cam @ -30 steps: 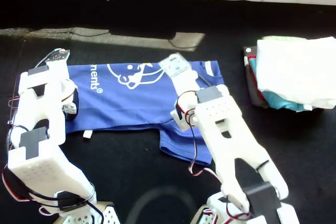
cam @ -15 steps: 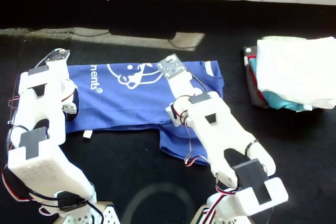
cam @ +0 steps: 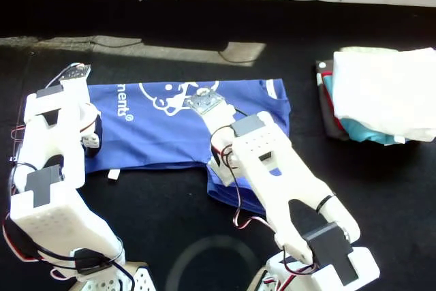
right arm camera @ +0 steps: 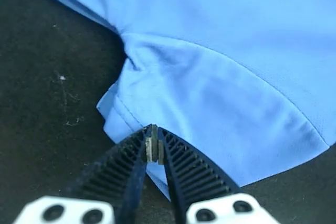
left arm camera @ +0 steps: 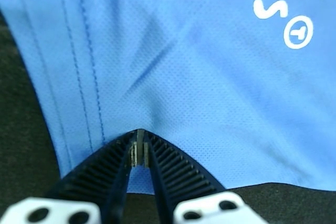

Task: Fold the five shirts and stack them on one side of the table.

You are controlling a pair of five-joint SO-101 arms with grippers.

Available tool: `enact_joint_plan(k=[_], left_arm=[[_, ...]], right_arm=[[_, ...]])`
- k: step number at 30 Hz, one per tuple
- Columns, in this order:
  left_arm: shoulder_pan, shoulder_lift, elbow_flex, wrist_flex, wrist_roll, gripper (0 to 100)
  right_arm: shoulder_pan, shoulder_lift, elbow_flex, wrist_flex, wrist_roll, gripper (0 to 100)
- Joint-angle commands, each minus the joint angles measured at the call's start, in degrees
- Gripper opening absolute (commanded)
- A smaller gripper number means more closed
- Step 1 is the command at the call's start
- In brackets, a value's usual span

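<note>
Your blue shirt (cam: pixel 163 134) is lying spread flat on the black table (cam: pixel 157 230), lengthwise from left to right across the left-middle part, with the white print facing up near its far edge. One short sleeve (right arm camera: pixel 226 108) is sticking out toward the arm bases on the near side.

Your left claw (left arm camera: pixel 140 153) is sitting at the shirt's left end, and the ribbed fingers (left arm camera: pixel 173 166) are pressing together with no real gap, pinching the fabric right by the stitched hem. Your right claw (right arm camera: pixel 153 150) is doing the same on the sleeve: tips squeezed together on the hem at its outer edge, with the cloth bunching up a bit just beyond the tips.

In the high view, the left arm is stretching along the shirt's left edge, and the right arm is reaching across the sleeve toward the middle of the shirt.

The pile of folded shirts (cam: pixel 381 93) is sitting well apart on the right side of the table, white one on top with teal peeking out underneath. A small white scrap (cam: pixel 113 174) is lying on the table just beside the shirt's near edge.
</note>
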Motion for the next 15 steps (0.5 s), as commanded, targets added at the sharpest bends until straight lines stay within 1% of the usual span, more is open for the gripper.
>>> enact_joint_plan(k=[1, 3, 5, 11, 15], left_arm=[[0.84, 0.13, 0.04, -2.64, 0.0, 1], [0.84, 0.13, 0.04, -2.64, 0.0, 1], [0.84, 0.13, 0.04, -2.64, 0.0, 1], [0.84, 0.13, 0.04, -2.64, 0.0, 1], [0.84, 0.13, 0.04, -2.64, 0.0, 1]], right_arm=[[5.05, -2.15, -2.86, -4.26, 2.37, 0.6], [6.37, -2.07, -0.4, -7.34, 3.52, 0.6], [5.93, -1.71, 1.89, -8.04, 3.43, 0.6], [-4.35, -1.8, 7.34, -7.96, 3.52, 0.6], [-4.79, -1.63, 8.57, -7.96, 3.6, 0.6]])
